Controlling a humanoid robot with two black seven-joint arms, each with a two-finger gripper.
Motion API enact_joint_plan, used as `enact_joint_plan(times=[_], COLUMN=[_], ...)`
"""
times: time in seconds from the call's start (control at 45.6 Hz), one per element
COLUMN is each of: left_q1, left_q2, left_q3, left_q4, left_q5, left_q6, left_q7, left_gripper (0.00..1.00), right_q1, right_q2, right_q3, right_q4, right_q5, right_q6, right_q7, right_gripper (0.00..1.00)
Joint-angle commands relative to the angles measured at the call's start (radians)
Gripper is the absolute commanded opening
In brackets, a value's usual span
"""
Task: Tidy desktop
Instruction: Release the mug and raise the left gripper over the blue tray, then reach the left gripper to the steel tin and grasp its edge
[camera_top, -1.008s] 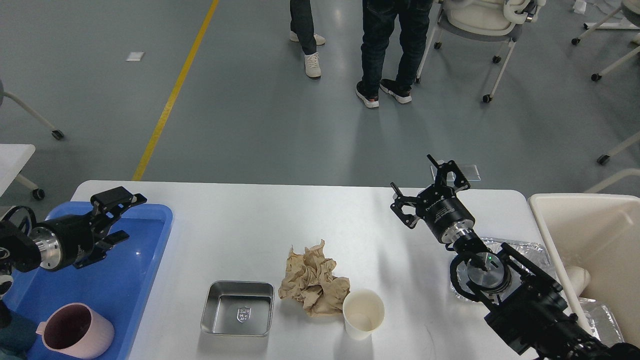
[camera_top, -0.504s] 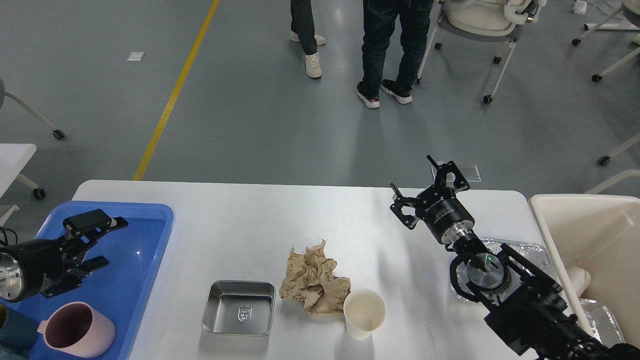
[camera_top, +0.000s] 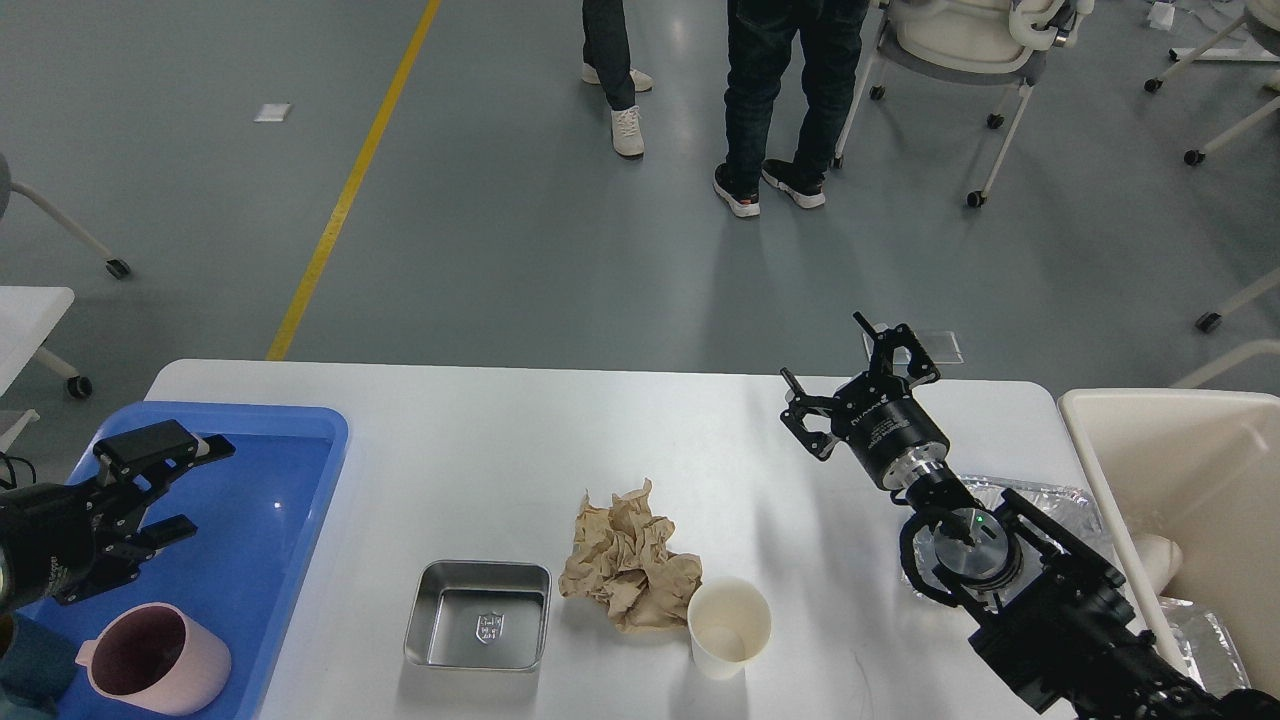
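Over the blue plastic bin (camera_top: 250, 540) at the desk's (camera_top: 480, 440) left end, the left gripper (camera_top: 168, 487) hovers tilted, jaws open and empty, pointing right above a pink mug (camera_top: 155, 660). Right of the crumpled brown paper (camera_top: 625, 555), the right gripper (camera_top: 850, 375) reaches up over the desk's far edge, jaws spread, holding nothing. Its wrist lettering is too small to read. A steel tray (camera_top: 478, 628) bears a small emblem. The right arm partly hides some foil (camera_top: 1060, 500).
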Motion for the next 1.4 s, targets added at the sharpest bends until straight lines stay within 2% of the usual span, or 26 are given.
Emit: enact_joint_plan(times=[0.0, 0.153, 0.285, 0.395, 0.46, 0.614, 0.702, 0.811, 1.096, 1.381], left_q1=[0.008, 0.011, 0.011, 0.009, -0.001, -0.036, -0.038, -0.047, -0.176, -0.257], left_q2=[-0.043, -0.145, -0.208, -0.255, -0.290, -0.336, -0.369, -0.405, -0.458, -0.542], left_q3=[0.010, 0.026, 0.060, 0.075, 0.102, 0.160, 0.165, 0.183, 0.325, 0.401], left_q4=[0.050, 0.138, 0.193, 0.230, 0.256, 0.311, 0.331, 0.355, 0.377, 0.406], left_q5=[0.054, 0.220, 0.536, 0.666, 0.697, 0.781, 0.812, 0.826, 0.858, 0.858], left_q6=[-0.002, -0.011, -0.034, -0.057, -0.065, -0.065, -0.065, -0.065, -0.065, -0.079], left_q7=[-0.001, -0.002, -0.004, -0.048, -0.071, -0.087, -0.116, -0.118, -0.118, -0.119], left_gripper=[0.97, 0.97, 0.97, 0.97, 0.97, 0.97, 0.97, 0.97, 0.97, 0.97], right_q1=[0.000, 0.005, 0.005, 0.005, 0.005, 0.005, 0.003, 0.001, 0.001, 0.000], right_q2=[0.004, 0.010, 0.010, 0.010, 0.010, 0.013, 0.017, 0.017, 0.019, 0.024], right_q3=[0.000, 0.000, 0.000, 0.000, 0.000, 0.000, 0.000, 0.000, 0.000, 0.000], right_q4=[0.000, 0.001, 0.001, 0.001, 0.001, 0.003, 0.003, 0.003, 0.003, 0.005], right_q5=[0.000, 0.000, 0.000, 0.000, 0.000, 0.000, 0.000, 0.000, 0.000, 0.000], right_q6=[0.000, 0.000, 0.000, 0.000, 0.000, 0.000, 0.002, 0.002, 0.003, 0.003], right_q7=[0.000, 0.000, 0.000, 0.000, 0.000, 0.000, 0.000, 0.000, 0.000, 0.000], right_gripper=[1.00, 1.00, 1.00, 1.00, 1.00, 1.00, 1.00, 1.00, 1.00, 1.00])
